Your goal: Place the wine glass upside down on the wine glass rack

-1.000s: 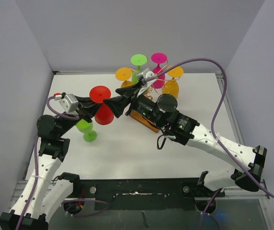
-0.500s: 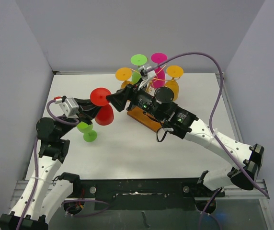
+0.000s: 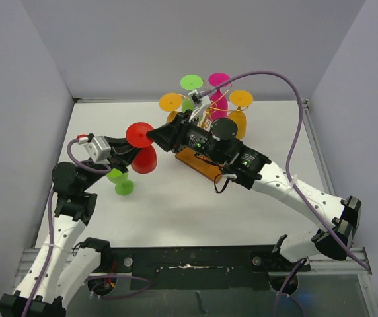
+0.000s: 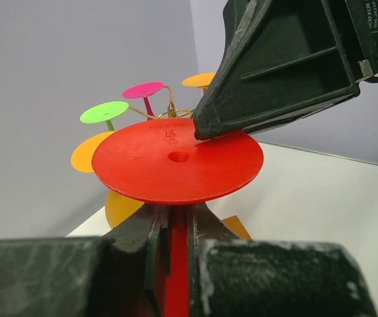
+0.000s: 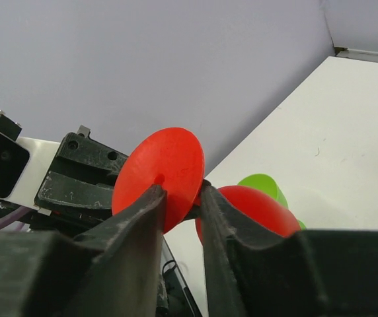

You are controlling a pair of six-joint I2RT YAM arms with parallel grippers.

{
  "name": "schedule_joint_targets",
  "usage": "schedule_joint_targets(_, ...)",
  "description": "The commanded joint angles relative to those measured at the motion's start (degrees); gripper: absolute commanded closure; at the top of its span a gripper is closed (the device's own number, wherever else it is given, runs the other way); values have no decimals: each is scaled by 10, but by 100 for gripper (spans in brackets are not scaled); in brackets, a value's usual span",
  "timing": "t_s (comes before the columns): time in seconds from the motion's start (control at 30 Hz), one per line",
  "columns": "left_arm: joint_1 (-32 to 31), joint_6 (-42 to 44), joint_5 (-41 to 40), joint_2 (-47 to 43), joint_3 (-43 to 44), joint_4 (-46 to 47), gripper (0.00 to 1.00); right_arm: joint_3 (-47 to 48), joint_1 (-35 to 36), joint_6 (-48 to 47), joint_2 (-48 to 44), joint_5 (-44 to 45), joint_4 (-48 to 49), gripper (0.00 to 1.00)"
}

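The red wine glass (image 3: 139, 135) hangs foot up and bowl down. My left gripper (image 3: 131, 150) is shut on its stem just under the foot (image 4: 176, 158). My right gripper (image 3: 151, 137) reaches in from the right, partly open, with one finger on each side of the round foot (image 5: 162, 168). One fingertip (image 5: 157, 191) touches the foot's face by its centre hole; the other sits behind it, beside the stem. The red bowl (image 5: 248, 208) shows past that finger. The wine glass rack (image 3: 205, 122), gold wire on a brown wooden base (image 3: 199, 162), stands behind my right wrist.
Several coloured glasses hang foot up on the rack: orange (image 3: 170, 102), green (image 3: 191, 82), magenta (image 3: 219, 79), orange (image 3: 241, 99). A green glass (image 3: 119, 179) stands upright on the table below the red bowl. Grey walls close in the back and sides.
My right gripper has stayed at the red glass's foot and its jaws have narrowed round it. The left gripper has kept its hold on the stem.
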Motion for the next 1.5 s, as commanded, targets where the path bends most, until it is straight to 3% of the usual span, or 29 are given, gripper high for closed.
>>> schedule_joint_targets(0.0, -4, 9, 1, -10, 2, 49, 100, 7, -4, 47, 2, -21, 34, 78)
schedule_joint_targets(0.17, -3, 12, -8, -15, -3, 49, 97, 5, -3, 79, 6, -35, 48, 100)
schedule_joint_targets(0.57, -5, 13, -26, -41, -18, 14, 72, 2, -4, 125, -11, -13, 27, 100)
schedule_joint_targets(0.67, -4, 8, -39, -48, -18, -4, 59, 2, -4, 151, -12, 16, 7, 100)
schedule_joint_targets(0.8, -5, 4, -51, -61, -39, -17, 50, -5, -4, 188, -16, 45, -8, 100)
schedule_joint_targets(1.47, -5, 4, -112, -92, -69, -39, 46, -61, -23, 348, -108, 250, -151, 100)
